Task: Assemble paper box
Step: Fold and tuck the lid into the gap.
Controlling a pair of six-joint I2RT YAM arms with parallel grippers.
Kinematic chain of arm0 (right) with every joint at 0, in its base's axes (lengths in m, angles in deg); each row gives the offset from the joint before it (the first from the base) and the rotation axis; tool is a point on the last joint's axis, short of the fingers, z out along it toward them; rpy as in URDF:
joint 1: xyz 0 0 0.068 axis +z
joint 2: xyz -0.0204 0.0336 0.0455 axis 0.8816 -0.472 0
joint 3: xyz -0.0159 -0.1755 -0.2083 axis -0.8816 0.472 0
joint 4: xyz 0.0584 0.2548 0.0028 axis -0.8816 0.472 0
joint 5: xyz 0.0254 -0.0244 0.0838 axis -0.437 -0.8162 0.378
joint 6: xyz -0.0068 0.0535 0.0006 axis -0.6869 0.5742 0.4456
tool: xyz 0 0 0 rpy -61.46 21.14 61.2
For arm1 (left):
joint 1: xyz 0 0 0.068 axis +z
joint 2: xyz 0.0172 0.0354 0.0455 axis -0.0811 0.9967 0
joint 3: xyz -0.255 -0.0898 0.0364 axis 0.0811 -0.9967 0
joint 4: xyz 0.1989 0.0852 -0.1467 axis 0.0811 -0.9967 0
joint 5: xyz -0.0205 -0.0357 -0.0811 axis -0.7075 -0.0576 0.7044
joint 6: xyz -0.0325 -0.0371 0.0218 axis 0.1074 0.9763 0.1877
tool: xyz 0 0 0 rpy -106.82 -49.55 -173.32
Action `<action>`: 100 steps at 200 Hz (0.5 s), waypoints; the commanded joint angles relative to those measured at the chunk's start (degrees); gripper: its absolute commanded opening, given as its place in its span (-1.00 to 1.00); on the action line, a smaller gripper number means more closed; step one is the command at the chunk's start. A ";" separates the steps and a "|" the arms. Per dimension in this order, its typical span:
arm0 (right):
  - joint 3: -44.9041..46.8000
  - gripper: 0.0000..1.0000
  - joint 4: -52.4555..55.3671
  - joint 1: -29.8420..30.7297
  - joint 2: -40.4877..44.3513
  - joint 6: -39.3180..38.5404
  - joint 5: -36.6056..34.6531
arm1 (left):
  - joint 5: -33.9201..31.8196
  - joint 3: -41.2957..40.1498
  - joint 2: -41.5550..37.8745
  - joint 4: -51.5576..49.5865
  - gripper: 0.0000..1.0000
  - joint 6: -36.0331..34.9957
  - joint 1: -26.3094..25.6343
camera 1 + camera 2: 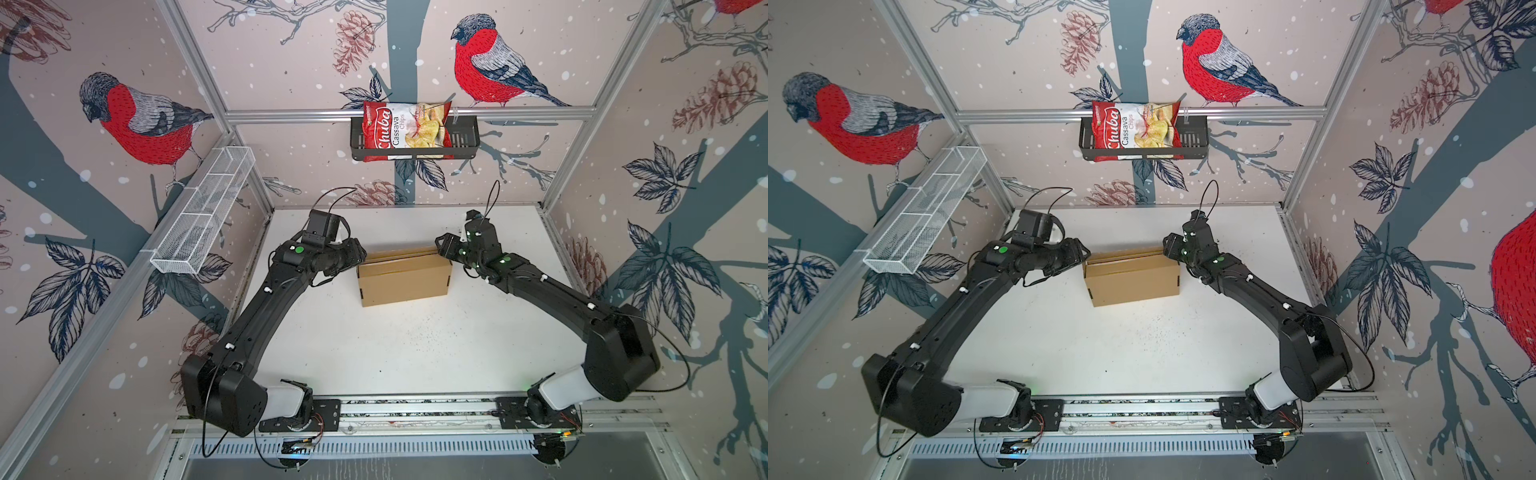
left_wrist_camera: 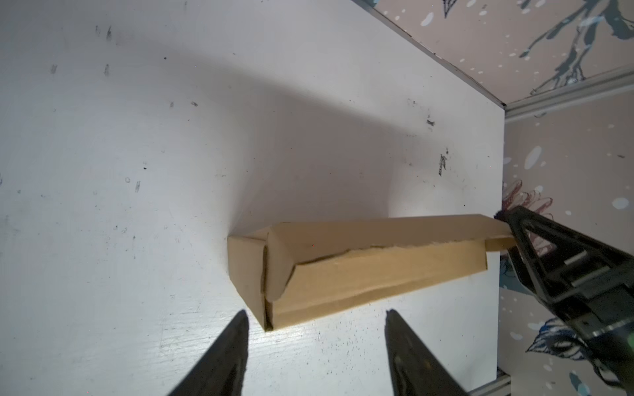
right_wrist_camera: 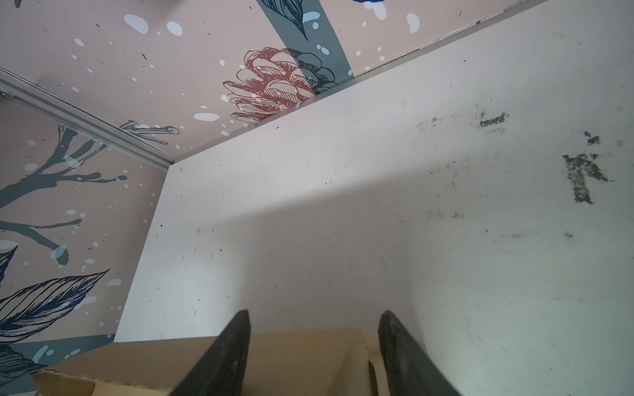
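Cardboard, plain brown and corrugated, forms the shallow rectangular paper box (image 1: 405, 282), which lies toward the back of the white tabletop (image 1: 374, 353). A ragged edge runs along its top flap. The left gripper (image 2: 315, 312) sits just beside one short end, fingers apart and empty. The right gripper (image 3: 314, 312) is at the other end, fingers apart over a corner. A red chips bag (image 1: 405, 129) stands in a black wire basket (image 1: 465, 137) on the back wall, well apart.

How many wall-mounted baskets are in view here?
2. A white mesh basket on the left wall's rail, and a black basket on the back-wall rail holding the chips bag. None seems hidden.
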 commanded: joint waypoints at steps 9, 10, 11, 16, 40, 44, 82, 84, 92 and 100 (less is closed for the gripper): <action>0.62 0.21 3.56 0.43 0.05 -1.49 -0.32 | -0.93 -1.46 1.42 5.98 0.10 4.45 0.10; 0.64 0.21 3.55 0.45 0.10 -1.49 -0.28 | -1.22 -1.45 1.45 5.95 0.09 4.41 0.11; 0.66 0.21 3.55 0.46 0.08 -1.49 -0.25 | -1.50 -1.40 1.51 5.84 0.09 4.39 0.11; 0.82 0.21 3.43 0.48 0.11 -1.45 -0.25 | -2.77 -1.18 1.69 5.30 0.09 4.29 0.11; 1.36 0.21 3.44 0.64 0.43 -1.01 -0.14 | -2.24 -1.43 2.24 5.93 -0.04 3.90 0.07; 1.37 0.21 3.44 0.63 0.41 -1.07 -0.21 | -1.77 -1.56 2.33 6.10 -0.06 4.12 0.03; 1.37 0.22 3.44 0.74 0.42 -0.99 -0.31 | 2.62 -4.95 1.53 9.71 -0.23 6.76 -0.02; 1.37 0.22 3.43 0.78 0.43 -0.99 -0.32 | 2.75 -5.13 1.42 9.90 -0.23 6.88 0.01; 1.29 0.22 3.39 0.78 0.28 -1.05 -0.27 | 2.83 -5.68 1.15 10.33 -0.25 7.45 0.02; 1.13 0.21 3.44 0.74 0.12 -1.05 -0.19 | 2.96 -6.27 0.75 10.95 -0.25 8.14 0.02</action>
